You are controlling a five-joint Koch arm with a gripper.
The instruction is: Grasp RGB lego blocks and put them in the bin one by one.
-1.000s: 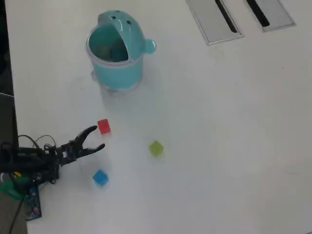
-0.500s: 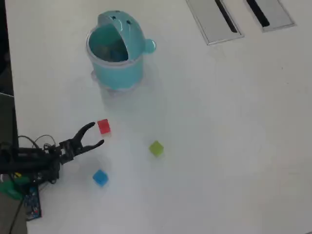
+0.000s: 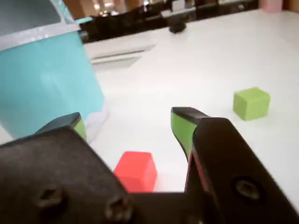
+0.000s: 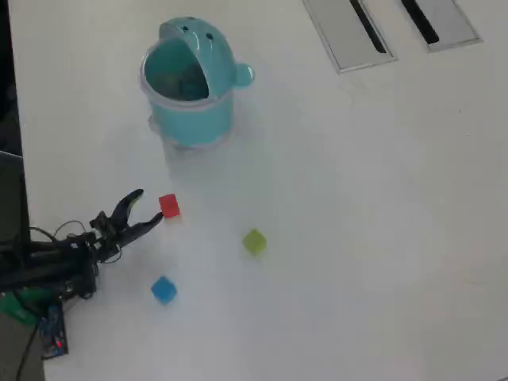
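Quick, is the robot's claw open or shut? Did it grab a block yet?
Gripper: open, holding nothing; the red block sits just ahead of its fingers.

We see three small cube-like plastic blocks lying apart on the white surface. The small red plastic block sits nearest the round light-teal plastic bin, below it in the overhead view, and shows low in the wrist view. The yellow-green block lies to its lower right, resting flat. The blue block lies lowest in the overhead view. The bin stands upright, its domed lid flipped open, two dark dots on it, and a small knob on its side.
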